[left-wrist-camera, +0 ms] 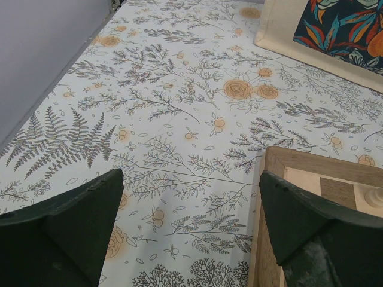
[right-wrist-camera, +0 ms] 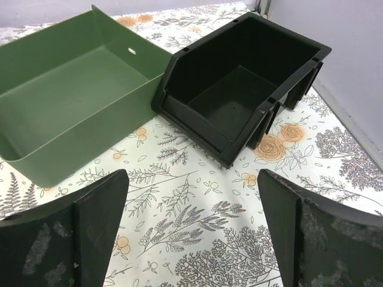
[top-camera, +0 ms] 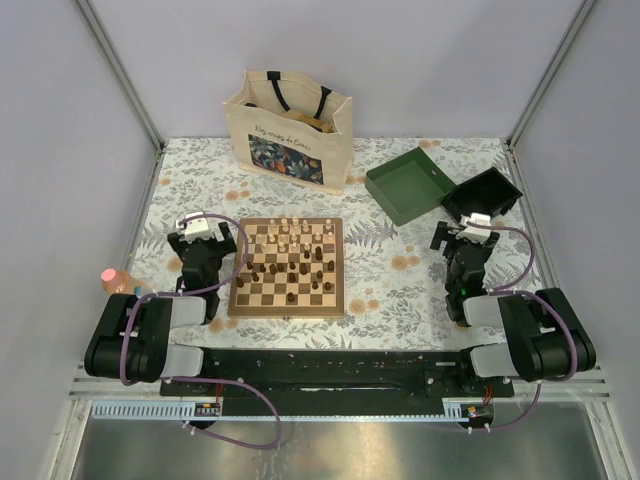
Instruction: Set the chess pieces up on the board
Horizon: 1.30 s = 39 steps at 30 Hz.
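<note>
The checkered wooden board (top-camera: 288, 303) lies in the middle of the table, with pale and dark chess pieces (top-camera: 300, 262) scattered over its squares. Just left of the board sits my left gripper (top-camera: 205, 230), open and empty. In the left wrist view, the left gripper (left-wrist-camera: 191, 185) stands above the patterned cloth, and the board's corner (left-wrist-camera: 293, 164) shows by its right finger, with one pale piece (left-wrist-camera: 376, 196) at the edge. My right gripper (top-camera: 468, 228) is at the right, far from the board. The right wrist view shows the right gripper (right-wrist-camera: 192, 182) open over bare cloth.
A printed tote bag (top-camera: 290, 128) stands behind the board. An open green box (top-camera: 410, 184) and a black bin (top-camera: 484, 193) sit at the back right, straight ahead of the right gripper. A small bottle with a pink cap (top-camera: 116, 276) stands at the left edge.
</note>
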Available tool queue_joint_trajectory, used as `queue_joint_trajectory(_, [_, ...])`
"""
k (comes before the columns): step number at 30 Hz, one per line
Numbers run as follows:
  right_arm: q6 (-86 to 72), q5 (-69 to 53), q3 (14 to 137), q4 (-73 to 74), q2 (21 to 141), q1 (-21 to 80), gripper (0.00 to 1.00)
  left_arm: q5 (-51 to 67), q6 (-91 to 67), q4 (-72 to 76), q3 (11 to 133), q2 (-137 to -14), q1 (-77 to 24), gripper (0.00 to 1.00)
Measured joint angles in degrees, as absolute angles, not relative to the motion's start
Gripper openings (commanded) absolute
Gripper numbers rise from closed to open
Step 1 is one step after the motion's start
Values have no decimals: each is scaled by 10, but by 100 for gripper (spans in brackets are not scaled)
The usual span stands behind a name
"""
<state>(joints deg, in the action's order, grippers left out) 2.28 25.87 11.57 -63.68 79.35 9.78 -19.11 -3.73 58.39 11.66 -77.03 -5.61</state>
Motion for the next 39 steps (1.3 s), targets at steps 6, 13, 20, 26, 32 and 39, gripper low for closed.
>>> queue_joint_trajectory(6, [10,259,106,-536,641,98,98,-191,-37,584,117,-770,-56,99])
queue_joint_trajectory(13, [-133,210,256,-230,446,97,98,-233,-58,446,152,-688,-62,99])
queue_joint_trajectory(20, [-229,79,310,-64,446,97,98,-427,-267,45,427,-580,-60,99])
queue_joint_trajectory(26, [-294,-72,341,-6,549,97,88,-393,-331,-142,480,-633,-55,99])
queue_joint_trajectory(32, [-335,-185,355,-6,642,113,61,-238,-345,-185,461,-690,-38,70])
queue_joint_trajectory(39, [-377,-257,364,-39,737,145,17,-139,-367,-183,433,-726,-17,0])
